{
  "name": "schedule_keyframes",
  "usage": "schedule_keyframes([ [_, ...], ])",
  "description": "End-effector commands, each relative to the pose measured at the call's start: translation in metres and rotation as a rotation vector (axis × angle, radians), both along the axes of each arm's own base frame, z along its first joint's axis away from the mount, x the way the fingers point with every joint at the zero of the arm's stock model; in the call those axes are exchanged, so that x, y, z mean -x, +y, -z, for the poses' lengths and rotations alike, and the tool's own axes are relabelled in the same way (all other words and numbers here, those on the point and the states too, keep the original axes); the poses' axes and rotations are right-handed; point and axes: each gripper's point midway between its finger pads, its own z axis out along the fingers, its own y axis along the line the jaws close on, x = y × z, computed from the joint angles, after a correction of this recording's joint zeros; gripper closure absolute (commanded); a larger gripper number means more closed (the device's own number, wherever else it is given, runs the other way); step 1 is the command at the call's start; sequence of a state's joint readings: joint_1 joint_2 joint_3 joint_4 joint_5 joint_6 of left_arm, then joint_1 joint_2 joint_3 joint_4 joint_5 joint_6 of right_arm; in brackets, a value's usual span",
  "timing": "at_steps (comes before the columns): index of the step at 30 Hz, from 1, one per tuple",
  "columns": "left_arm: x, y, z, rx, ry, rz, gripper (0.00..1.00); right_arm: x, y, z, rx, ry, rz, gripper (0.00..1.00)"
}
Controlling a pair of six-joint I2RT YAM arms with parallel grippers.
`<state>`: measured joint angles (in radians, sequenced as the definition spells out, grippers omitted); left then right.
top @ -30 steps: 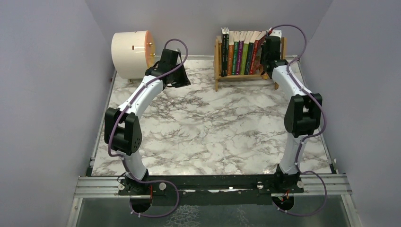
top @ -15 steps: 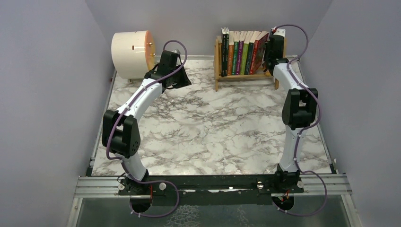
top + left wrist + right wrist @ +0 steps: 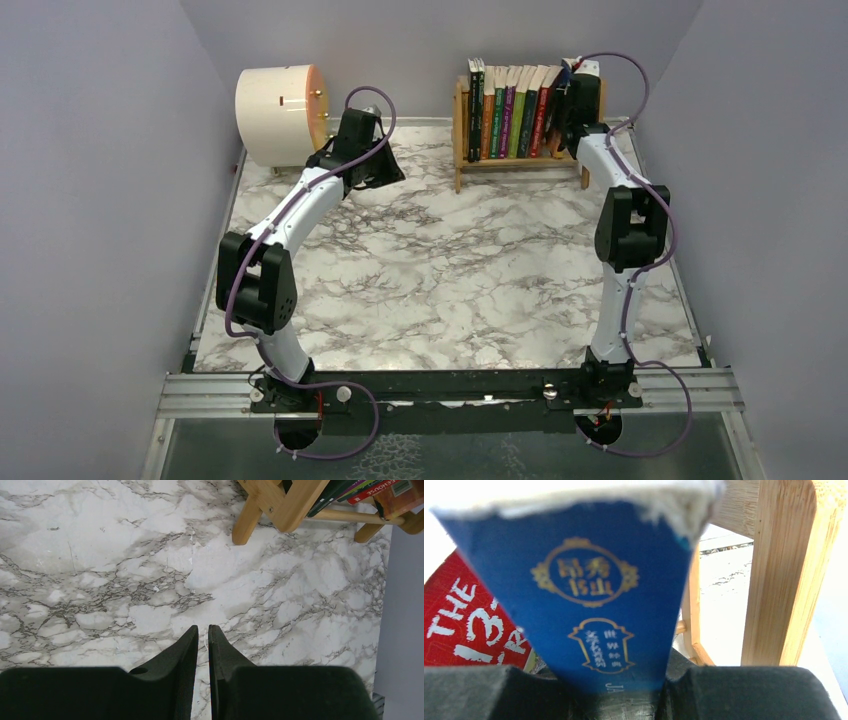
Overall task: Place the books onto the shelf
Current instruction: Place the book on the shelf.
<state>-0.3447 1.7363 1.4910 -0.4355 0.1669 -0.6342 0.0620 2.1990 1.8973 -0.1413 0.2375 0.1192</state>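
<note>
Gripped in right claw [image 3: 616, 692] — blue book [image 3: 589, 580], at shelf [image 3: 784, 570] right end; left claw [image 3: 201, 636] closed.

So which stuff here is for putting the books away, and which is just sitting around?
For the job:
- books standing in the shelf
- blue book, held by the right end effector at the shelf

Just there:
- cream drum
- table
- left end effector, shut and empty
</note>
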Motion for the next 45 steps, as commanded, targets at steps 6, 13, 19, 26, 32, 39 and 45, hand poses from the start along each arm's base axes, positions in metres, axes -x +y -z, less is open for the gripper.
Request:
schedule_keyframes([
  [6,0.000,-0.002,-0.007,0.005,-0.034,0.004,0.92,-0.023,0.022,-0.064,-0.052,-0.196,-0.033,0.99],
  [13,-0.002,-0.003,-0.006,0.006,-0.033,0.008,0.93,-0.026,0.026,-0.065,0.001,-0.203,-0.022,0.99],
  [19,-0.002,-0.004,-0.007,0.009,-0.033,0.010,0.93,-0.027,0.036,-0.066,-0.013,-0.210,-0.052,0.99],
  [26,-0.003,-0.004,-0.008,0.006,-0.038,0.009,0.93,-0.032,0.048,-0.067,-0.034,-0.215,-0.093,0.99],
  [32,-0.001,-0.003,-0.006,0.003,-0.034,0.007,0.93,-0.029,0.044,-0.070,-0.022,-0.210,-0.078,0.58],
  [39,0.001,-0.002,-0.003,0.004,-0.027,0.004,0.93,-0.022,0.041,-0.076,-0.018,-0.217,-0.071,0.49],
  [45,0.002,-0.001,-0.005,0.004,-0.032,-0.001,0.93,-0.012,0.039,-0.090,-0.020,-0.241,-0.060,0.48],
])
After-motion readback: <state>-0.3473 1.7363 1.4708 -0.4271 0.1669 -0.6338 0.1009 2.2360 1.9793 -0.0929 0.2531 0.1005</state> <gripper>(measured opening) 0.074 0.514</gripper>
